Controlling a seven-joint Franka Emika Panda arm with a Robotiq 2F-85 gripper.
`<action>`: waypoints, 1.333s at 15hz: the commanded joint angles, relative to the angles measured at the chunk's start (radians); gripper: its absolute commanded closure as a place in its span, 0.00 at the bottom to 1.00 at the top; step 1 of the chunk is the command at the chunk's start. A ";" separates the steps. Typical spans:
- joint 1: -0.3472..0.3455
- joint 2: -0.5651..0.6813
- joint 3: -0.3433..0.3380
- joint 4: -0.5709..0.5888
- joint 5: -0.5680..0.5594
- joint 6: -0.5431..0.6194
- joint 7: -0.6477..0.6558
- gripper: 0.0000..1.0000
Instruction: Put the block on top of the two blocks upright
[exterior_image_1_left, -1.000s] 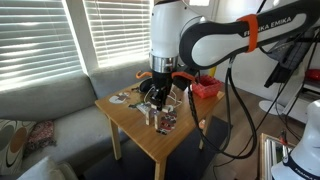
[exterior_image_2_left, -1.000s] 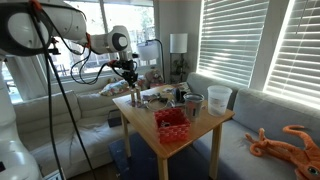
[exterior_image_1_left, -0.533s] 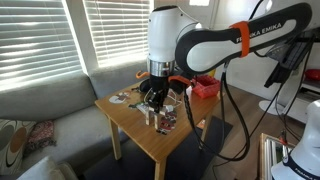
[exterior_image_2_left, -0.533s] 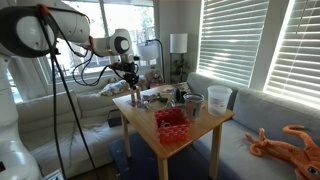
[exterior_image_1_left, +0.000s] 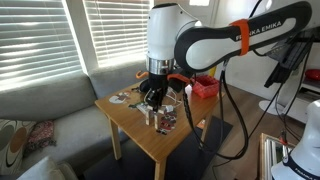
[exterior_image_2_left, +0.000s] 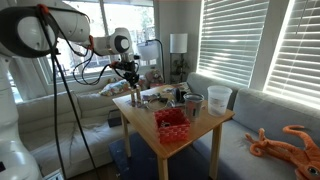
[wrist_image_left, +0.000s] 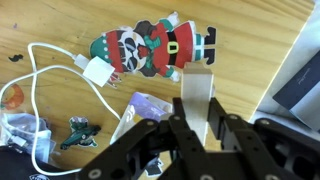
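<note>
Pale wooden block (wrist_image_left: 197, 92) tight in the closed pincer (wrist_image_left: 203, 124), lower end out of sight.

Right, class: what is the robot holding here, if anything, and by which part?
A pale wooden block, pinched across its near end between the fingers.

Counted in the wrist view: one wooden block (wrist_image_left: 197, 100), one flat Santa figure (wrist_image_left: 150, 48) at the far side, one white charger (wrist_image_left: 99, 72) just left of it, with one white cable (wrist_image_left: 35, 75), one purple wrapper (wrist_image_left: 148, 106), and one small green trinket (wrist_image_left: 78, 128) near left. Counted in both exterior views: one wooden table (exterior_image_1_left: 130, 125) (exterior_image_2_left: 140, 118) and one red basket (exterior_image_1_left: 206, 89) (exterior_image_2_left: 172, 122). Seen in an exterior view only: one clear plastic cup (exterior_image_2_left: 219, 98), two lamps and one orange plush octopus (exterior_image_2_left: 290, 140) at right.
</note>
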 joint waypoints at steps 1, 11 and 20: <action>0.012 0.025 -0.005 0.042 -0.001 -0.012 -0.005 0.93; 0.015 0.062 -0.006 0.074 0.011 -0.013 -0.021 0.93; 0.020 0.080 -0.009 0.097 0.007 -0.026 -0.022 0.39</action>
